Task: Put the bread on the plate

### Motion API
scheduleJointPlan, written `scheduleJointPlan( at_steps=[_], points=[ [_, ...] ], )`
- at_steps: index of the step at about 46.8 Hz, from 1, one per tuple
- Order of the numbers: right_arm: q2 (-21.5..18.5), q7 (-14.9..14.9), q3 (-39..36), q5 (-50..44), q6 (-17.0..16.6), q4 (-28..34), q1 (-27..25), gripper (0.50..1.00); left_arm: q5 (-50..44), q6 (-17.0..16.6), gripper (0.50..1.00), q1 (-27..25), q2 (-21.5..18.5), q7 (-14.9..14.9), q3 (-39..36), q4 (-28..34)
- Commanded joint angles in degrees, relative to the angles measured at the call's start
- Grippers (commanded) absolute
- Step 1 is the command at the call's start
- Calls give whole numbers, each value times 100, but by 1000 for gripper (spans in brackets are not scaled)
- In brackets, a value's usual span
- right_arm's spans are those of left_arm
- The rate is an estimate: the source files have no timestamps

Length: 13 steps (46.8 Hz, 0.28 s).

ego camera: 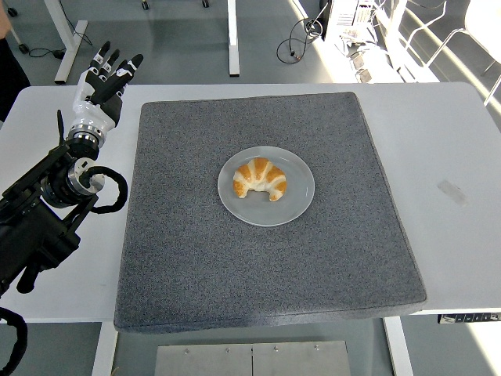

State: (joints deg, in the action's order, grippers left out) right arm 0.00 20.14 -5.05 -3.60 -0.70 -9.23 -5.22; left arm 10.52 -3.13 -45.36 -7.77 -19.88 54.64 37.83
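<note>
Table edge (55, 309), white, along the bottom, with the near border of a grey mat (266, 313) hanging over it. Mat spread wide over the tabletop, square-cut, slightly skewed, its surface speckled and coarse. Bare white table to the right of it, marked by one small pale strip of tape (452, 191).

Black left arm (39, 227) entering from the lower left edge, stretched over the bare table strip beside the mat and clear of the mat's border. Cable looped beside a round silver joint (78, 176) partway along.

Near the mat's middle, a round grey plate (293, 205). Bread (259, 178) on the plate: a golden croissant, curved, both tips pointing toward the near edge, sitting a little left of the plate's centre and wholly inside the rim. Nothing touching it.

Farther back, at the table's far left corner, left hand (98, 86), white with black fingertips, raised and pointing away from the camera. Fingers (104, 53) extended and loosely fanned, holding nothing, well apart from plate and bread.

Beyond the table, grey floor, white table legs (232, 35), trailing cables (293, 39) and chairs (415, 31) at the upper right in bright light. Dark sleeve of a person (9, 66) at the upper left edge.
</note>
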Motion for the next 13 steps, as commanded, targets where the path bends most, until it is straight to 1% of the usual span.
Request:
scheduleJointPlan(
  at_steps=[1, 4, 13],
  points=[
    [0, -1, 4, 0, 0, 0, 3, 1000, -85, 312, 942, -8, 12, 2, 196, -231],
    [0, 7, 4, 0, -35, -9, 3, 1000, -138, 453, 942, -16, -5, 2, 214, -302],
    [0, 7, -31, 0, -44, -88, 38, 1000, -138, 497, 943, -16, -14, 2, 170, -372]
  ],
)
